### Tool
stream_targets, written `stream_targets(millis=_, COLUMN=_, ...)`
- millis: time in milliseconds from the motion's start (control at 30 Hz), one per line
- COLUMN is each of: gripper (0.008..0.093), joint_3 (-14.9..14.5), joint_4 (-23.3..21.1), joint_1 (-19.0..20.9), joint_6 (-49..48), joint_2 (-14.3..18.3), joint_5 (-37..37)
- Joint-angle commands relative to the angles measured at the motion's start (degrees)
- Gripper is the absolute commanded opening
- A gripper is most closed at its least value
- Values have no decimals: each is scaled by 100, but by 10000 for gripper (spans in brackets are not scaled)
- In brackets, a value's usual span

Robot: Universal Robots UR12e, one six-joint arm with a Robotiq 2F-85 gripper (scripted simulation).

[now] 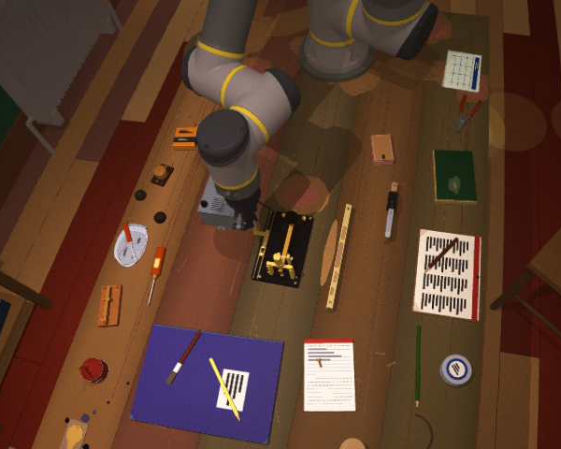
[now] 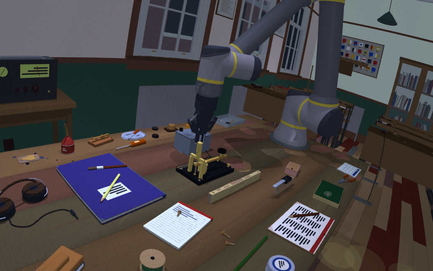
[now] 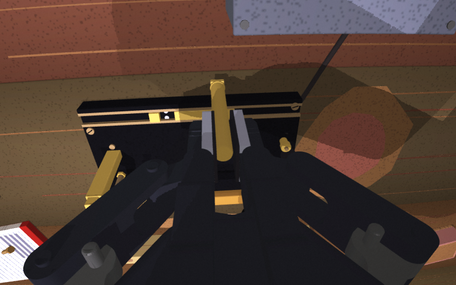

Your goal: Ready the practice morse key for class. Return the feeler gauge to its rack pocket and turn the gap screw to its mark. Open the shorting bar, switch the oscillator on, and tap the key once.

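My gripper is closed on a brass bar that stands up from the black base of the morse key, at its edge nearest the grey oscillator box. From the second side camera my gripper points straight down onto the top of this upright brass bar. The key's brass lever runs to a black knob. A brass rail with a small slider runs along the far edge of the base.
A blue book with a brush and a yellow pencil lies toward the front of the bench. A wooden ruler lies right of the key, a notepad in front, and a screwdriver and dish to the left.
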Motion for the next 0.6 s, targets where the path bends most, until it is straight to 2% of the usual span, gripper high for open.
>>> stream_targets(millis=0, gripper=165, joint_3=-4, joint_4=-2, joint_1=0, joint_6=0, joint_2=-3, joint_5=0)
stream_targets(millis=100, gripper=225, joint_3=-4, joint_4=-2, joint_1=0, joint_6=0, joint_2=-3, joint_5=0)
stream_targets(millis=567, gripper=228, joint_3=-6, joint_4=8, joint_1=0, joint_6=0, joint_2=-10, joint_5=0)
